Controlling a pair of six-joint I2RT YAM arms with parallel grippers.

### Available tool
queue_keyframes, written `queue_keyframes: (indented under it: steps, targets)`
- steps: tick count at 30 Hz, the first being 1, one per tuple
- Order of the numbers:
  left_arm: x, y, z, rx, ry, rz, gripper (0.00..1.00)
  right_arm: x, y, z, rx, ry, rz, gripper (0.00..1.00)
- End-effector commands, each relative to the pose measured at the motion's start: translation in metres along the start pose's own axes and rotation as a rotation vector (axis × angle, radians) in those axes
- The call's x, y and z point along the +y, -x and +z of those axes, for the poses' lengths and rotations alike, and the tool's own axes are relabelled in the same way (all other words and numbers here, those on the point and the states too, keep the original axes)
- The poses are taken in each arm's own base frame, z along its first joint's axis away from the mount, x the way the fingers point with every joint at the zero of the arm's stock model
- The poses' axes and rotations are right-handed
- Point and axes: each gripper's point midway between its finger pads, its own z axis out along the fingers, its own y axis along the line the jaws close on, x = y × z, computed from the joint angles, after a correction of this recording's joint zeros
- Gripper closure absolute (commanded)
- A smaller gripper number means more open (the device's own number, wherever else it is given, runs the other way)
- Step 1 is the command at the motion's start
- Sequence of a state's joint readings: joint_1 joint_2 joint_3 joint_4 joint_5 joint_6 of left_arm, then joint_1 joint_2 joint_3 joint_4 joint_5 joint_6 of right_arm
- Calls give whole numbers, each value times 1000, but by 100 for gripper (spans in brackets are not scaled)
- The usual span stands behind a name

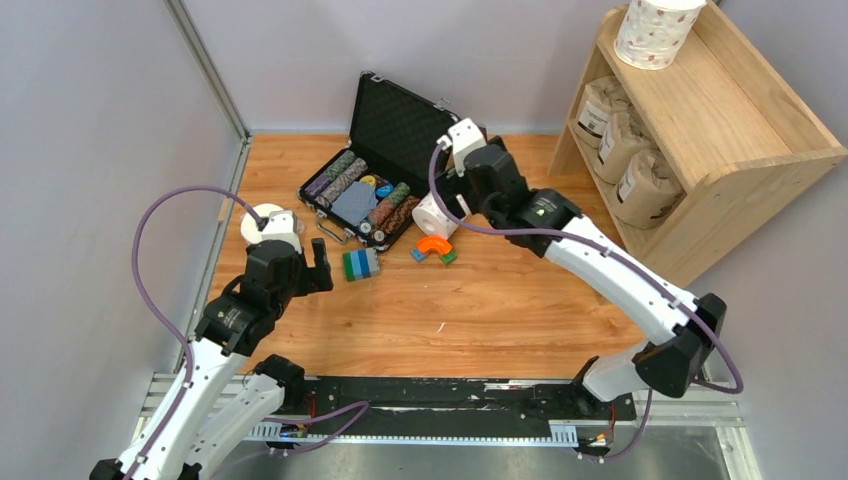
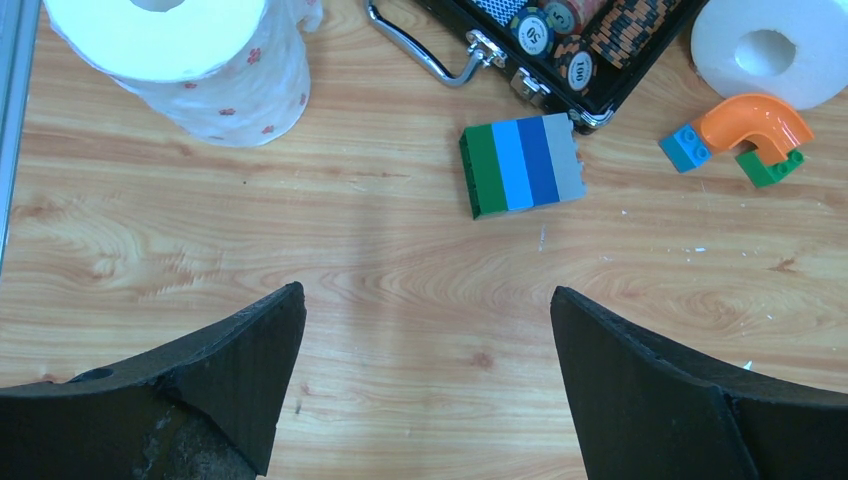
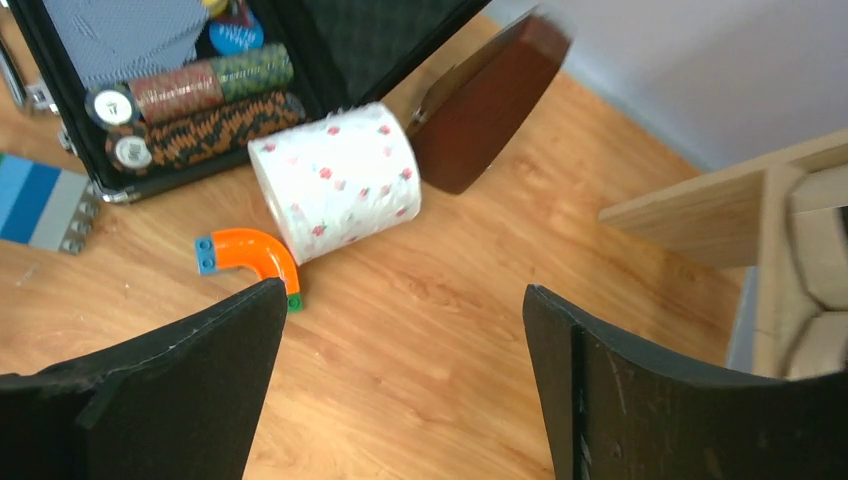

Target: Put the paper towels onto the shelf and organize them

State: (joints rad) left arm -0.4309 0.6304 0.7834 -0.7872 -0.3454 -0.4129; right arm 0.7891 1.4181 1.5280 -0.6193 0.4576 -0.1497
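At far left a dotted white roll (image 2: 200, 60) stands upright on the surface (image 2: 400, 250), ahead of the left end effector (image 2: 428, 295), which is spread wide and empty. A second dotted roll (image 3: 335, 180) lies on its side beside the open poker-chip case (image 1: 370, 180), before the right end effector (image 3: 405, 290), also spread wide and empty. On the shelf (image 1: 720, 100), one dotted roll (image 1: 655, 30) stands on top and three tan rolls (image 1: 625, 145) sit on the inner level.
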Motion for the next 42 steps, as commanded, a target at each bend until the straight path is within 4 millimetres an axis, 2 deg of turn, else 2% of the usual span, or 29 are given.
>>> queue_keyframes:
  steps: [1, 9, 15, 20, 23, 32, 38, 42]
  targets:
    - [-3, 11, -1, -45, -17, -2, 0, 19, -26, 23, 81, -22, 27, 11]
    - [0, 21, -12, -98, -23, -5, 0, 64, -85, 88, 266, -44, -46, 18]
    - [7, 32, -37, -214, -61, -62, 0, 93, -112, 123, 338, -66, -108, 18]
    - [13, 29, -51, -276, -77, -112, 0, 104, -127, 145, 361, -95, -138, 19]
    - [13, 28, -54, -282, -91, -130, 0, 105, -134, 156, 370, -139, -162, 20]
    - [2, 24, -57, -252, -153, -145, 0, 95, -136, 175, 348, -269, -224, 21]
    - [-8, 24, -59, -230, -203, -140, 0, 98, -140, 181, 340, -282, -236, 25]
    - [-6, 25, -60, -240, -194, -145, 0, 93, -138, 183, 325, -316, -254, 27]
